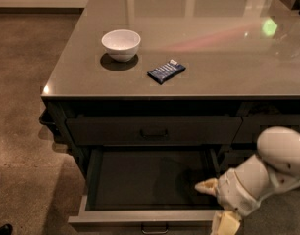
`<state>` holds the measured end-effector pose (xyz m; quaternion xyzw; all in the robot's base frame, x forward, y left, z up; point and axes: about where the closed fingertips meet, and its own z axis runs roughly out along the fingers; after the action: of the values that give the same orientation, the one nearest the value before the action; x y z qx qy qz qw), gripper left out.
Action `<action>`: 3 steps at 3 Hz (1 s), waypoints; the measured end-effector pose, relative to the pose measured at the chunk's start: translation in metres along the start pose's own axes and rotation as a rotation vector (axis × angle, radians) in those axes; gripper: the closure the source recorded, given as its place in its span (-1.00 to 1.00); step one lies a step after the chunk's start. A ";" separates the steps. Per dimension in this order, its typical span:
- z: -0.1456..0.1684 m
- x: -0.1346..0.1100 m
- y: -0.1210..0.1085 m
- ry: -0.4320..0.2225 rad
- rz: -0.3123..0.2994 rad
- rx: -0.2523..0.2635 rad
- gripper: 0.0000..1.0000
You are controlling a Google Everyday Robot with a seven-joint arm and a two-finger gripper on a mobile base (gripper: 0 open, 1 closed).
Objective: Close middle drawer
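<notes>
Camera view: the middle drawer [140,215] stands pulled well out beneath the desk [218,58], its inside bare. The gripper [213,207] sits at its front right corner, jaws spread astride the rim. The whole push inward seems left to do.

Middle drawer [150,180]: its front face is cut by the bottom edge, and its right front corner is hidden behind the pincer.
Bar pull [155,227]: all of it shows.
Pincer [216,205]: low right, at the drawer's right front corner, spread apart; its lower finger [226,225] is cut off at the bottom edge.
Arm [280,155]: runs out past the right edge.
Worktop [228,48]: its right side is cut off.
Blue packet [166,71]: the print is too small to read.
Dark shapes [0,228]: at the left edge, cut off, cannot tell what.
</notes>
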<state>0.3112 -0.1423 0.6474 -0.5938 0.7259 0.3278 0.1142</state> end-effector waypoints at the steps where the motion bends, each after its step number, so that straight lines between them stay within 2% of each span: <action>1: 0.053 0.024 0.017 -0.103 0.039 -0.098 -1.00; 2: 0.096 0.031 0.020 -0.177 0.010 -0.158 -1.00; 3: 0.119 0.024 0.009 -0.162 -0.046 -0.144 -1.00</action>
<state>0.2698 -0.0875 0.5470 -0.5883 0.6751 0.4235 0.1371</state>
